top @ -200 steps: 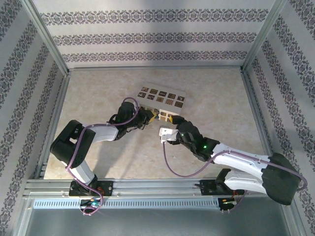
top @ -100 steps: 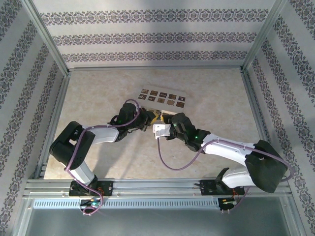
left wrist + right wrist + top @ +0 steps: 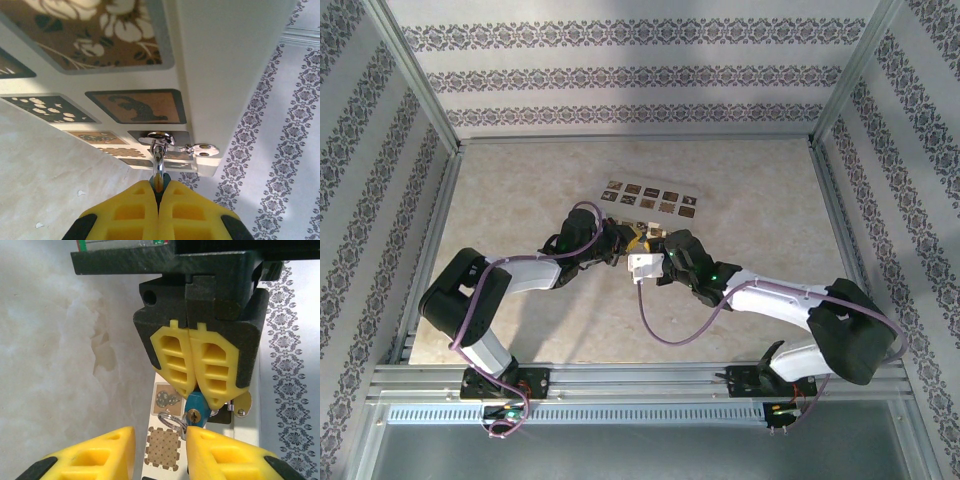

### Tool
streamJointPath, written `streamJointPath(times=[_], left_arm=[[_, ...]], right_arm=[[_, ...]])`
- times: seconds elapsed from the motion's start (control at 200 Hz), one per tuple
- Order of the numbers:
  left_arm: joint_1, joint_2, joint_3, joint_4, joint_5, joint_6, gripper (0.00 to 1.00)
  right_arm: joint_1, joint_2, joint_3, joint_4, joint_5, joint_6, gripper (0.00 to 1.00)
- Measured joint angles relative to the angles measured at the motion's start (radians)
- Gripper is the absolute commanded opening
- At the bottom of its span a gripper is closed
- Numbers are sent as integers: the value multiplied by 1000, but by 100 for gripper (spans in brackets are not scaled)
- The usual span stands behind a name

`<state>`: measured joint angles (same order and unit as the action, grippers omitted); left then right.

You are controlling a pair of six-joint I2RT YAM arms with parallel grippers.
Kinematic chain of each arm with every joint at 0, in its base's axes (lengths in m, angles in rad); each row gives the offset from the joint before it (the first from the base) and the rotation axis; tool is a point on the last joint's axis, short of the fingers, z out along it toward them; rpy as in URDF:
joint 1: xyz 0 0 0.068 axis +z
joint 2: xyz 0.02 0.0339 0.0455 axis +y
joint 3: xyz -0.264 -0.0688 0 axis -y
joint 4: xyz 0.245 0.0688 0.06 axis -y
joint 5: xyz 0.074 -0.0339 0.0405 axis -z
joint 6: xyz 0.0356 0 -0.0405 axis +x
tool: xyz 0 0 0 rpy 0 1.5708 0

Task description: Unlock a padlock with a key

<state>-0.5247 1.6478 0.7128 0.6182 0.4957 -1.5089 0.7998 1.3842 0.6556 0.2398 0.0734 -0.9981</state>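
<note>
Near the table's (image 3: 520,190) middle, against the cream box's (image 3: 650,197) near edge, pinches the padlock (image 3: 194,406) in the clamped left gripper (image 3: 193,392), keyhole end aimed along its axis between the parted jaws of the right gripper (image 3: 159,439) just beside.

The left gripper (image 3: 194,389), its yellow fingers pressed together, pinches the blue padlock (image 3: 195,406) at its tips, brass keyhole facing the camera. Just below, the right gripper (image 3: 160,441) has its fingers apart, with a silvery ring (image 3: 168,420) between them over a patterned box (image 3: 164,396).

padlock (image 3: 194,406) — half behind left end effector (image 3: 199,396)
</note>
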Motion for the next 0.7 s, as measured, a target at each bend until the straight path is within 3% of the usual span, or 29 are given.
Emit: streamJointPath(times=[0.7], left_arm=[[0,0,0,2,0,-15,0]], right_arm=[[-13,45,0,86,42,0,17]])
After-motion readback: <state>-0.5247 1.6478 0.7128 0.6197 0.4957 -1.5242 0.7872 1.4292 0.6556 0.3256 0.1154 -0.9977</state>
